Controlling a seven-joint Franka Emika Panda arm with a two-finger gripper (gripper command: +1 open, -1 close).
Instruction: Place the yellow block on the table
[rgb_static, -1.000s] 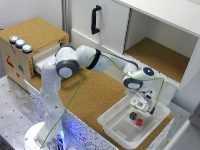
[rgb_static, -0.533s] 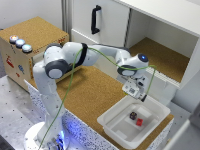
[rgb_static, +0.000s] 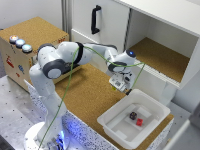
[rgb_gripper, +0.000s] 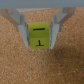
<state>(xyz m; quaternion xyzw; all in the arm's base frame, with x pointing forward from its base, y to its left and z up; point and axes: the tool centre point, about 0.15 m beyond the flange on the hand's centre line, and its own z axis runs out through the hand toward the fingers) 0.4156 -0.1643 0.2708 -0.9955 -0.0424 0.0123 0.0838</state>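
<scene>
A: Exterior view, item one: the Franka arm (rgb_static: 75, 55) is reaching across the cork-brown surface (rgb_static: 90, 95), and its pincer (rgb_static: 125, 88) is hanging over the surface's far edge, just beside the white plastic bin (rgb_static: 112, 125).

B: Bin contents?

A: A small red block (rgb_static: 139, 121) and a dark block (rgb_static: 133, 115), lying side by side. Behind stands the open cork-lined cabinet shelf (rgb_static: 160, 57). The yellow block is too small to make out from here.

B: Wrist view, then.

A: Item two: the yellow block (rgb_gripper: 39, 35), marked with dark lettering, is sitting between the two fingers (rgb_gripper: 20, 26), which are pressing on its opposite sides. The pincer (rgb_gripper: 40, 40) is thus clamped on it. Cork is filling the whole background.

B: Touching the cork?

A: No; the block is riding above it, but the size of the gap is not readable.

B: Hazards?

A: My judgement, three entries. One: letting go while too high is risking a bounce or roll, since the cube is tiny and light. Two: the pincer is working close to the bin's rim, so a release slightly off could be sending the block into the bin with the other two. Three: lowering too far is risking the fingertips jamming into the cork.
</scene>
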